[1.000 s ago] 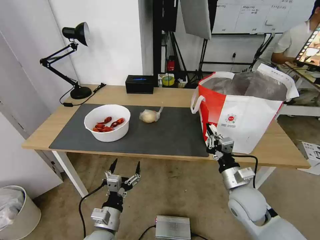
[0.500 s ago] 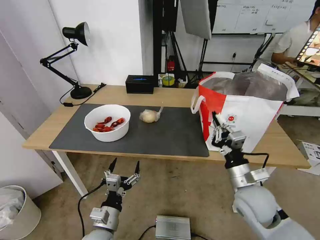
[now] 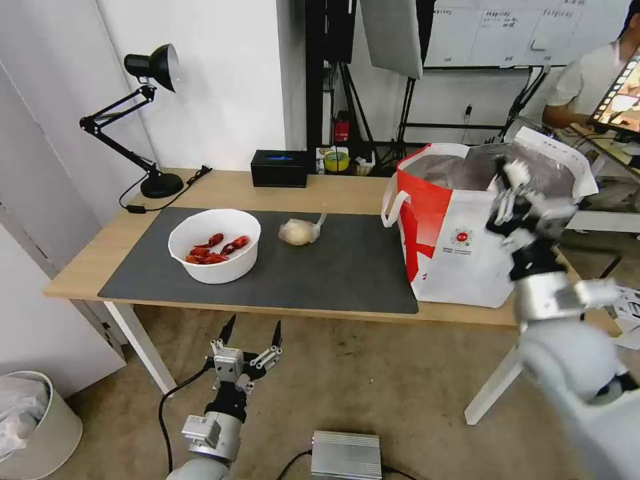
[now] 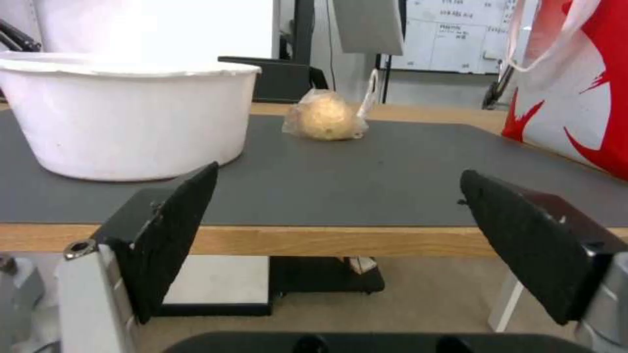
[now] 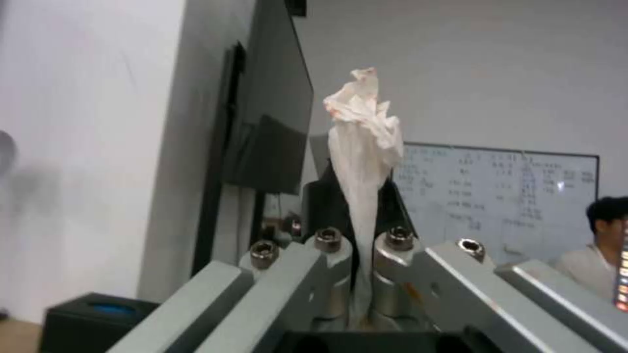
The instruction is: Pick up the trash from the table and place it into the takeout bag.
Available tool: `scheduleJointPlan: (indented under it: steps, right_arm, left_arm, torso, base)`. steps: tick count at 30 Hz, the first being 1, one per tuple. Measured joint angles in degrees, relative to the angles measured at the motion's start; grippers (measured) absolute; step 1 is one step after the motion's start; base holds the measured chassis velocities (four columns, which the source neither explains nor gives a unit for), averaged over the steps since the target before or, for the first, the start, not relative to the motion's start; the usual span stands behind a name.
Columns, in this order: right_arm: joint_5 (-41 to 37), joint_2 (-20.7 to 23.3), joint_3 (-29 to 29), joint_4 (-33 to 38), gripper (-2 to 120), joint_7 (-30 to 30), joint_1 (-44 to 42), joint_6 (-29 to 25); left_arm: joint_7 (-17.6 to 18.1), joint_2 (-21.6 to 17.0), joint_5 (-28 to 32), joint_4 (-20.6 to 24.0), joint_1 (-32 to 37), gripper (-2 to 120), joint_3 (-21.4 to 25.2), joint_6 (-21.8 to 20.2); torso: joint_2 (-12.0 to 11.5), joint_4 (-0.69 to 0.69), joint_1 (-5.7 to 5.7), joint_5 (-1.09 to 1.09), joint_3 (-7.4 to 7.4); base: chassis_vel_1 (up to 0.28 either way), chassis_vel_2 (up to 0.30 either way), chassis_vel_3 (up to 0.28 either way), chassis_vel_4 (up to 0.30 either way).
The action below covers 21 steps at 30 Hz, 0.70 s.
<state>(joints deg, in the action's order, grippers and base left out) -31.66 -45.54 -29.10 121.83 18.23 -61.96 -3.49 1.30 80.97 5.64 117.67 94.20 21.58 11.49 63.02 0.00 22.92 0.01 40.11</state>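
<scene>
A black desk lamp (image 3: 143,120) stands at the table's far left corner, its cord (image 3: 167,193) trailing along the wood. A black box (image 3: 279,168) sits at the back edge. A white bin (image 3: 40,427) stands on the floor at left, and a silver box (image 3: 346,455) lies on the floor nearer the front.

Mat middle: bare dark grey mat (image 3: 347,267) between bagged lump (image 3: 298,233) and takeout bag (image 3: 467,247).
Left side: white bowl (image 3: 213,253) blocks.
Back edge: black box (image 3: 279,168), desk lamp (image 3: 143,120).
</scene>
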Motion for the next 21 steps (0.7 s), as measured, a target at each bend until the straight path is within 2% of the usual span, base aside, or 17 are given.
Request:
scheduleJointPlan:
  steps: [2,3,6,12,14,21]
  right_arm:
    - [-3.1,2.2,0.2,-1.4,0,0.5,3.7,3.6]
    - [-3.1,2.2,0.2,-1.4,0,0.5,3.7,3.6]
    - [-8.2,4.9,3.3,-3.8,0,2.2,9.9,8.9]
    - [-12.0,6.2,6.9,-5.9,0,3.7,14.5,13.7]
    - [-15.7,6.9,9.2,-8.0,0,4.3,18.7,16.8]
    - [-20.7,8.4,12.8,-12.5,0,4.7,26.2,19.4]
  left_arm:
    - [0.0,0.1,-0.1,0.0,0.0,100,-0.2,0.0]
    - [0.0,0.1,-0.1,0.0,0.0,100,-0.2,0.0]
    - [0.0,0.5,-0.1,0.2,0.2,100,-0.3,0.0]
    - [0.0,0.7,-0.1,0.4,0.4,100,-0.2,0.0]
    - [0.0,0.6,0.0,0.5,0.3,100,0.1,0.0]
    - [0.0,0.3,0.1,0.5,0.3,100,0.4,0.0]
  torso:
    - [0.0,0.00,0.00,-0.01,0.00]
    - [0.0,0.00,0.00,-0.01,0.00]
    - [0.0,0.01,0.00,-0.01,0.00]
    - [0.0,0.01,0.00,0.00,0.00]
    - [0.0,0.01,0.00,0.00,0.00]
    - [0.0,0.00,0.00,-0.01,0.00]
  base:
    - [0.000,0.000,0.000,0.000]
    - [0.000,0.000,0.000,0.000]
    - [0.000,0.000,0.000,0.000]
    - [0.000,0.000,0.000,0.000]
    - [0.000,0.000,0.000,0.000]
    - [0.000,0.000,0.000,0.000]
